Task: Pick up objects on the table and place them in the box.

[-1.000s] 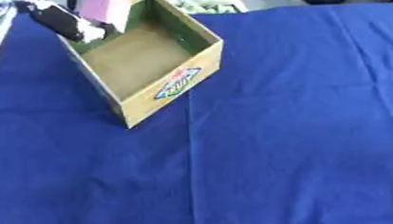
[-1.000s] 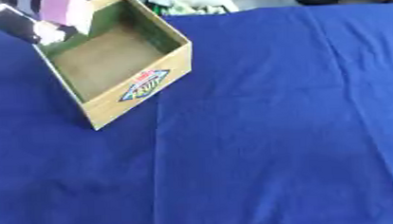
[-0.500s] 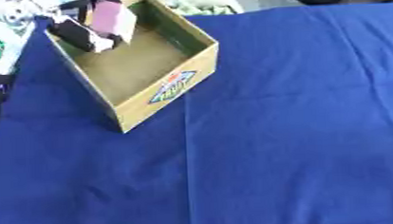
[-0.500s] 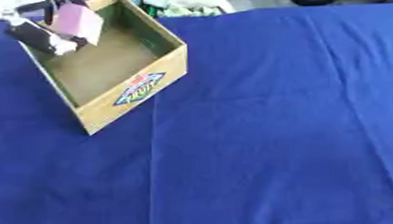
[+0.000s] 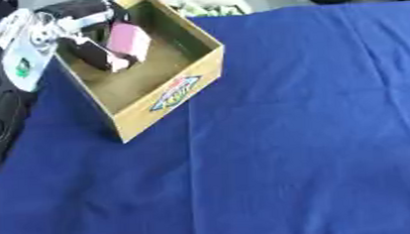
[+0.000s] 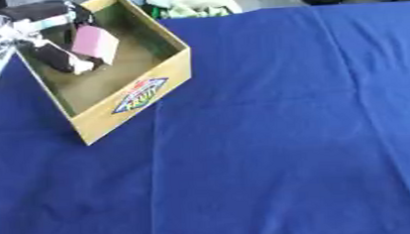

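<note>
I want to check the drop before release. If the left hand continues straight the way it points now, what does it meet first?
Most likely the box floor. The left hand reaches down into the box with the pink object pinched in its fingers, so that object would touch the floor first; depth is unclear.

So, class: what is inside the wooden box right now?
Inside the wooden box, the left hand holds a pink object above the bare floor. The hand covers the far-left corner, so that part is hidden.

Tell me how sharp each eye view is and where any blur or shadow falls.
Left eye view: soft all over, the left hand and pink object smeared, the box label unreadable. Right eye view: a little sharper, the label readable; the box's inside wall is shaded, and the blue cloth is evenly lit, without glare, with only faint crease shadows.
</note>
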{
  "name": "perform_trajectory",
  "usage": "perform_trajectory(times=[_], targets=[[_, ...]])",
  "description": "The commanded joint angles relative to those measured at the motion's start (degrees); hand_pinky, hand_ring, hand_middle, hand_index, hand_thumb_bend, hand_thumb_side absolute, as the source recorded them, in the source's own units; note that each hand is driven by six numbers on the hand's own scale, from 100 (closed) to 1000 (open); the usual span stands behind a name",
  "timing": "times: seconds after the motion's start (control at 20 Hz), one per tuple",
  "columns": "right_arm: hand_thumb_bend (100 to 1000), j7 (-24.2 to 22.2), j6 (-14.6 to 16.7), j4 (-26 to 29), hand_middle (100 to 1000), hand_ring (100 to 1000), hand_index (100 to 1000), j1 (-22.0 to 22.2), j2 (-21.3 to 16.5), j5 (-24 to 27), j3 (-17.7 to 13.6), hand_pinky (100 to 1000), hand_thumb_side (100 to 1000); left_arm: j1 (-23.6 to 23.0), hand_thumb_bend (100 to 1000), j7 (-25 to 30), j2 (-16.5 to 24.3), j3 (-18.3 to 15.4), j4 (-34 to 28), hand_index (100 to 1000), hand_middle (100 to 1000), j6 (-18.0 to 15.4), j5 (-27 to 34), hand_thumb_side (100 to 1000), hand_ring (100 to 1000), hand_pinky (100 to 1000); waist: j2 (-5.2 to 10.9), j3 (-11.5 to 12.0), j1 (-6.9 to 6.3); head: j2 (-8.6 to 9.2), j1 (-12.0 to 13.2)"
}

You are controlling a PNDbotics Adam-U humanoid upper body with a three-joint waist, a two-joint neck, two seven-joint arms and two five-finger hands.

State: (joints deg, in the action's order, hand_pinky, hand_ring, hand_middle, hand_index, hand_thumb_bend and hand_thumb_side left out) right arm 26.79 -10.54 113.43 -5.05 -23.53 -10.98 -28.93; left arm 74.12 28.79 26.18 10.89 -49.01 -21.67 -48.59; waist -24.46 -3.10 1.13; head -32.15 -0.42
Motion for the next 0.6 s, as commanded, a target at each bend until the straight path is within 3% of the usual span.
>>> perform_trajectory(times=[0.05, 0.1, 0.2, 0.25, 0.4, 0.6], targets=[[100, -0.1, 0.0, 1.2, 629, 762, 786, -0.2, -1.2, 0.3, -0.5, 528, 1000, 1.5, 251, 0.1, 0.9, -0.2, -1.3, 884, 791, -1.6, -2.4, 488, 820, 756, 1.08, -0.1, -0.06, 0.38, 0.0], [100, -0.1, 0.0, 1.2, 629, 762, 786, -0.1, -1.2, 0.3, -0.5, 528, 1000, 1.5, 372, -0.1, 1.0, 0.0, -1.8, 905, 829, -2.1, -3.3, 654, 852, 782, 1.07, 0.0, -0.11, 0.28, 0.0], [100, -0.2, -0.1, 1.2, 629, 762, 786, -0.1, -1.2, 0.3, -0.6, 528, 1000, 1.4, 436, -0.5, 1.2, 0.0, -2.7, 914, 841, -2.9, -5.2, 755, 869, 815, 1.09, 0.0, -0.18, 0.08, -0.1], [100, -0.2, -0.2, 1.2, 629, 762, 786, -0.1, -1.2, 0.3, -0.6, 528, 1000, 1.3, 558, -0.6, 1.1, -0.1, -2.7, 918, 851, -3.2, -6.2, 915, 884, 848, 1.11, 0.0, -0.2, 0.01, 0.0], [100, -0.2, -0.3, 1.2, 629, 762, 786, -0.1, -1.1, 0.3, -0.6, 528, 1000, 1.3, 579, -1.5, 1.0, -1.1, -2.3, 923, 852, -3.7, -8.7, 933, 888, 853, 1.17, -0.1, -0.2, -0.02, -0.1], [100, -0.3, -0.4, 1.2, 628, 762, 786, 0.0, -1.0, 0.4, -0.6, 527, 1000, 1.2, 527, -3.0, 0.8, -1.6, -1.5, 924, 846, -5.0, -9.4, 894, 877, 833, 1.29, -0.1, -0.21, -0.1, 0.0]])
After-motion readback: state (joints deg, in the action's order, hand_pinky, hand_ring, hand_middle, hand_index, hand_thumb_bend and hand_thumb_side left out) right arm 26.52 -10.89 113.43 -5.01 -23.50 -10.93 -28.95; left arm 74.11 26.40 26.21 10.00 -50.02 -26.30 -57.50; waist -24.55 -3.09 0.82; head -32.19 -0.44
